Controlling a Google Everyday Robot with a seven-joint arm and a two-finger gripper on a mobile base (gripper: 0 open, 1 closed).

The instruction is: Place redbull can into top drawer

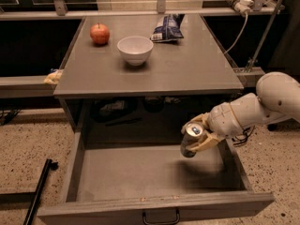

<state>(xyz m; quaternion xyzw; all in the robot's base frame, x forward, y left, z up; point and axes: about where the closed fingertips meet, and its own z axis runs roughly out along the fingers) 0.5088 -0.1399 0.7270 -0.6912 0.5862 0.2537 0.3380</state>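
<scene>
The top drawer [136,175] is pulled open below the grey table, with a flat grey floor and a dark handle [161,217] on its front. My gripper [196,135] reaches in from the right on a white arm and is shut on the redbull can [190,139]. The can is tilted, its silver top facing up and towards the camera. It hangs above the right part of the drawer floor, casting a shadow there.
On the table top stand a white bowl [135,49], a red apple [100,33] and a blue and white snack bag [167,28]. A black bar [37,191] lies on the speckled floor at the left. The white arm [262,104] is beside the drawer's right wall.
</scene>
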